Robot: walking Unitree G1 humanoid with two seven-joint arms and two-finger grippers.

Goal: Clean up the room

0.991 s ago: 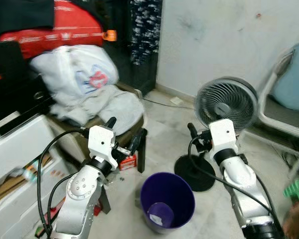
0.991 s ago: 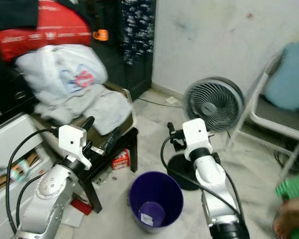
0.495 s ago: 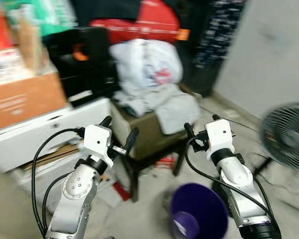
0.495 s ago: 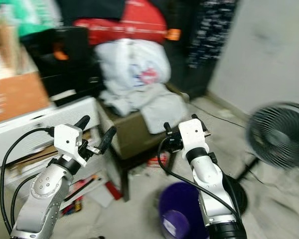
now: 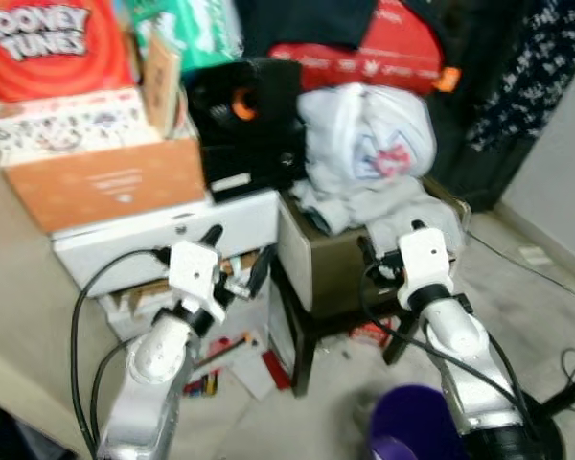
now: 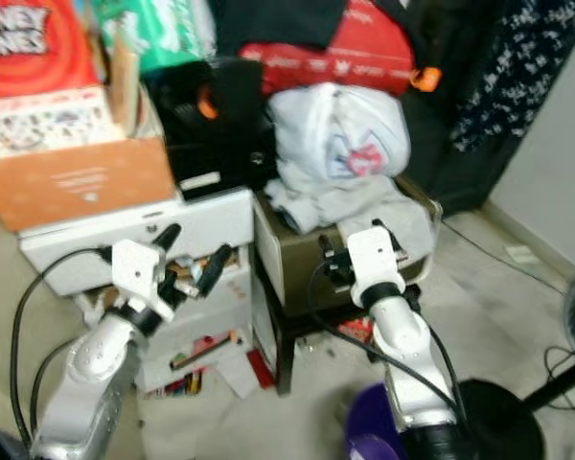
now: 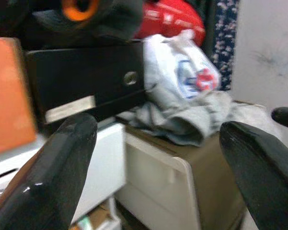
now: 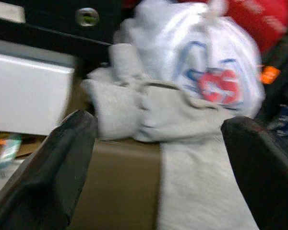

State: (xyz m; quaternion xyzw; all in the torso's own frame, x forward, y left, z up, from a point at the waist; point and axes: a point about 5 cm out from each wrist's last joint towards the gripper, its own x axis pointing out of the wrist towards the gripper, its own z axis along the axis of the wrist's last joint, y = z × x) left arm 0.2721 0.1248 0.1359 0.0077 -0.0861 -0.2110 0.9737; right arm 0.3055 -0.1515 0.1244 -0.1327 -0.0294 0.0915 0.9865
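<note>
A grey cloth [image 5: 364,203] and a white plastic bag [image 5: 362,144] lie piled on a low brown stool [image 5: 331,278]. Papers and small litter [image 5: 232,356] lie on the floor below a white drawer unit [image 5: 163,240]. The purple bin [image 5: 417,429] stands at the lower edge, by my right arm. My left gripper [image 5: 238,245] is open in front of the drawer unit, with nothing between its fingers. My right gripper [image 5: 391,236] hangs open just before the stool's front, level with the cloth's hanging end [image 8: 201,182]. The left wrist view faces the stool [image 7: 182,172] and the bag [image 7: 182,72].
An orange carton [image 5: 105,177] with boxes sits on the drawer unit, beside a black speaker [image 5: 249,125]. Red and dark bags [image 5: 383,53] are stacked behind the stool. A fan's black base [image 6: 498,417] and cable lie at the right on the tiled floor.
The whole view has swung left: the fan has slid off to the right and the drawer unit and cartons have come in. Both arms keep the same raised pose, fingers apart.
</note>
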